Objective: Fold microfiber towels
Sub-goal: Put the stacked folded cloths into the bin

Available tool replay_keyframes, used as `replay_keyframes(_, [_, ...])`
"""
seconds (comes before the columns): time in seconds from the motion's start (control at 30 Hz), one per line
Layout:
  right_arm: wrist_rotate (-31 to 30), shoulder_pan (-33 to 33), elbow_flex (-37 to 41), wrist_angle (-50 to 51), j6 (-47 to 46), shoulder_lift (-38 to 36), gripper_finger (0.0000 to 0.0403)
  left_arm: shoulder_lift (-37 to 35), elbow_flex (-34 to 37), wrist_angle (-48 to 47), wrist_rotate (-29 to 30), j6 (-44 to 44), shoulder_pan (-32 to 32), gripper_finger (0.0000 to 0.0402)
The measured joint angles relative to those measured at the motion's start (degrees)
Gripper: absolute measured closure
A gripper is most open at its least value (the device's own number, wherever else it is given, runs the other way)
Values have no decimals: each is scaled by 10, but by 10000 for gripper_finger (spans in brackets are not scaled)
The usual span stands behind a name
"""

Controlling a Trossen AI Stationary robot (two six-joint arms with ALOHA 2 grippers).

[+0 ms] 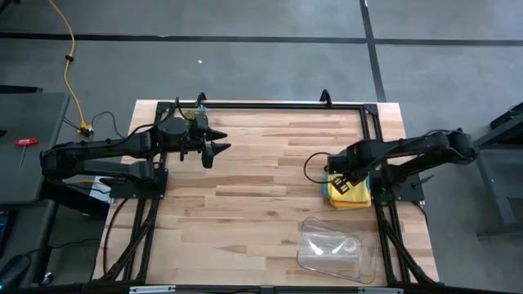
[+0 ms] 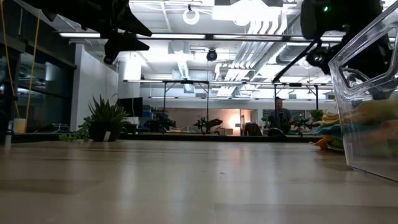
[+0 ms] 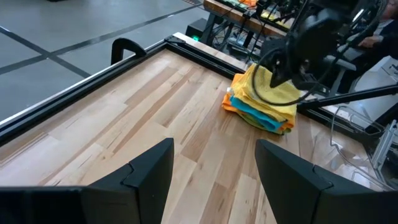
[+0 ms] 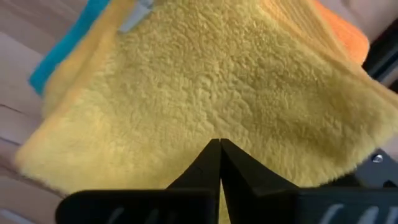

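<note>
A stack of microfiber towels [image 1: 350,196], with the yellow towel [image 4: 205,87] on top and orange and teal edges showing beneath, sits at the right edge of the wooden surface [image 1: 253,196], just beyond a clear plastic tray [image 1: 331,249]. The right hand [image 4: 219,163] is down on the yellow towel with its fingers pressed together. The left hand [image 1: 214,140] hovers well apart near the far left, fingers partly open and holding nothing.
</note>
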State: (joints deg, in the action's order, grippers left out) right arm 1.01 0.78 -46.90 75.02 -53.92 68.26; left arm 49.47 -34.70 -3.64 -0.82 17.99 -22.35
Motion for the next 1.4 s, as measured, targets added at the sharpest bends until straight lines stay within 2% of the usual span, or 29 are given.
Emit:
replay_keyframes(0.23, [53,-35,33,-30,78,60,402,0,0,0,1,13,0,186])
replay_keyframes(0.37, [90,-33,70,-97,77,105,403,0,0,0,2,30,0,186])
replay_keyframes(0.53, [97,-30,87,-169,74,163,403,0,0,0,2,30,0,186])
replay_keyframes(0.77, [85,-44,34,-150,118,244,402,0,0,0,1,30,0,186])
replay_keyframes(1.03, [57,-74,-61,-206,186,303,403,0,0,-9,-2,30,0,186])
replay_keyframes(1.2, [40,-104,-107,-316,171,309,403,0,0,-19,-3,30,0,186])
replay_keyframes(1.4, [53,-138,-122,-452,82,310,403,0,0,-31,-19,29,0,186])
